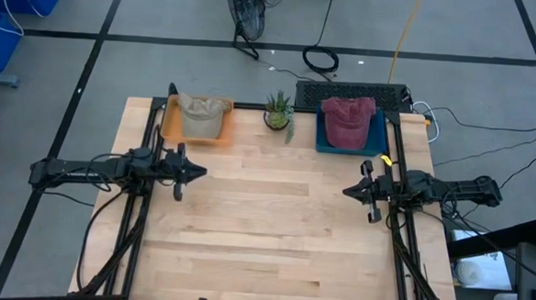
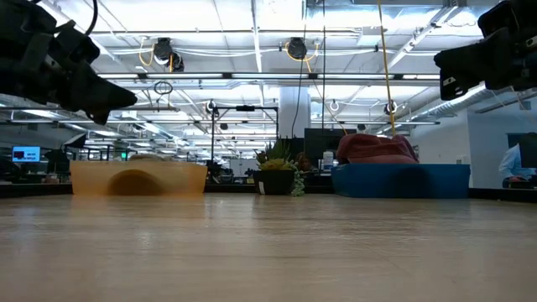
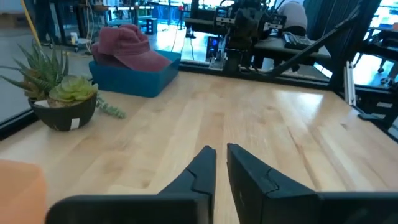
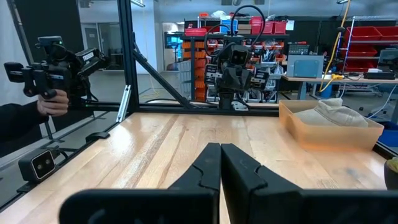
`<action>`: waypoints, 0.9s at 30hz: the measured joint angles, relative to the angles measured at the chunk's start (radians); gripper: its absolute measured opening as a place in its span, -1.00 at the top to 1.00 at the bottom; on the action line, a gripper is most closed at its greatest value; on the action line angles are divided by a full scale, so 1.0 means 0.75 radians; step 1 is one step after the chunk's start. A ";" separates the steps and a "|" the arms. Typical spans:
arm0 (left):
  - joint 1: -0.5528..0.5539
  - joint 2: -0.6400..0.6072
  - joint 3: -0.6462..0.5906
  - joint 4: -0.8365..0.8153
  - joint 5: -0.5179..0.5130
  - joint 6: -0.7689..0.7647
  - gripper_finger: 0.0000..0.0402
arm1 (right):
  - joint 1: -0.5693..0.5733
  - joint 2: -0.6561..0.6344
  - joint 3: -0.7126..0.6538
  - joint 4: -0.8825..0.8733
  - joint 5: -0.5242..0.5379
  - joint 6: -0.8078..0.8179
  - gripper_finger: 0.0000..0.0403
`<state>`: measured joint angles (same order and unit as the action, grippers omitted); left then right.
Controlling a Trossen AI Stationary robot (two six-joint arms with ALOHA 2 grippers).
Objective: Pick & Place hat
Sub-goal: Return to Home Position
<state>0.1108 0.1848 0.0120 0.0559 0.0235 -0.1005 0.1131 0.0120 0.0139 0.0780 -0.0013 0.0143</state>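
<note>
From above, you had the left gripper [image 1: 196, 172] hanging over the tabletop [image 1: 263, 251] near its left edge. The right gripper [image 1: 349, 190] hung near the right edge, and the two pointed at each other across bare wood. The red cap [image 1: 347, 120] lay in the blue bin [image 1: 377, 135] at the far edge, towards the right corner and well apart from the right gripper. A tan cap [image 1: 203, 115] sat in the orange bin [image 1: 173, 127] towards the far left corner, with a potted plant [image 1: 278, 114] between the bins.

At table height, both arms were up off the wood at the picture's upper corners. The red cap was heaped above the blue bin's rim.

In the left wrist view, you had the left gripper's fingers [image 3: 199, 171] drawn nearly together with only a thin slit between them, holding nothing. The red cap lay in its bin far ahead, beside the plant.

In the right wrist view, the right gripper's fingers [image 4: 205, 165] were pressed tip to tip, empty. The orange bin with the tan cap stood ahead by the far edge. A person's hand [image 4: 53, 102] held a camera rig beyond the table's frame.
</note>
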 joint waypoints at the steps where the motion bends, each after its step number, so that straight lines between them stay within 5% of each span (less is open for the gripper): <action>1: 0.000 0.000 0.000 0.001 -0.004 0.013 0.82 | 0.000 0.000 0.000 0.000 0.000 0.000 1.00; 5: 0.000 0.000 0.000 0.008 0.001 0.072 0.97 | 0.000 0.000 0.000 0.000 0.001 0.000 1.00; 27: 0.000 0.000 0.000 -0.002 0.073 0.133 0.91 | 0.000 0.000 0.000 -0.010 0.000 0.000 1.00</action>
<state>0.1108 0.1848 0.0120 0.0546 0.0780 -0.0005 0.1131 0.0120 0.0139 0.0708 -0.0013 0.0143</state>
